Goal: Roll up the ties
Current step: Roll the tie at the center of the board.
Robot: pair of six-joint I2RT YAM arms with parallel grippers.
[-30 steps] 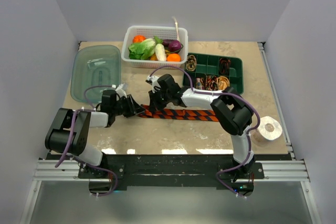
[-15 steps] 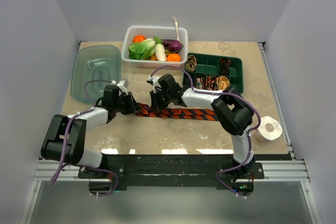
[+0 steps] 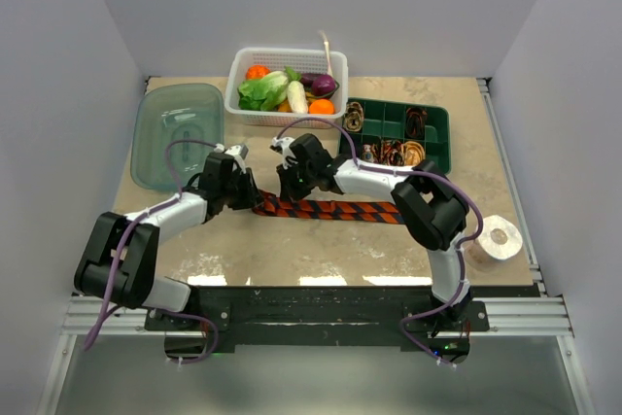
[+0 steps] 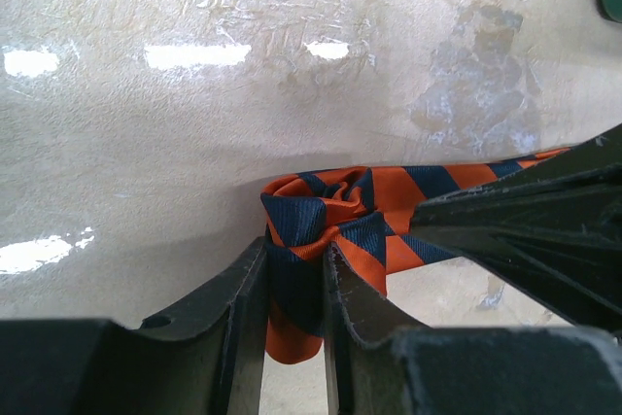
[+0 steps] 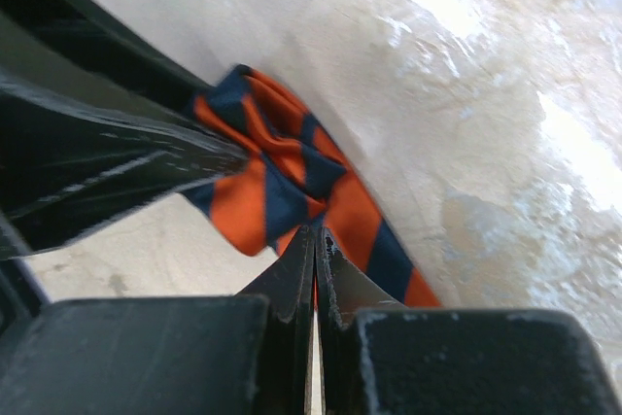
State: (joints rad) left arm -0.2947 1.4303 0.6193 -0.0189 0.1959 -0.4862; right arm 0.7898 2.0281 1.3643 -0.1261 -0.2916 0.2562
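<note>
Fabric of the striped tie (image 3: 330,209) bunches just ahead of the left gripper (image 4: 294,264), which is clamped on its folded end. The right gripper (image 5: 313,235), shut and empty alongside, probably anchors the first turn.

left gripper (image 3: 244,188) stayed about in place on tie (image 3: 335,209)

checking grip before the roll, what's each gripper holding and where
Left gripper pinches the striped tie at its bunched end; right gripper is shut and empty beside it.
</note>
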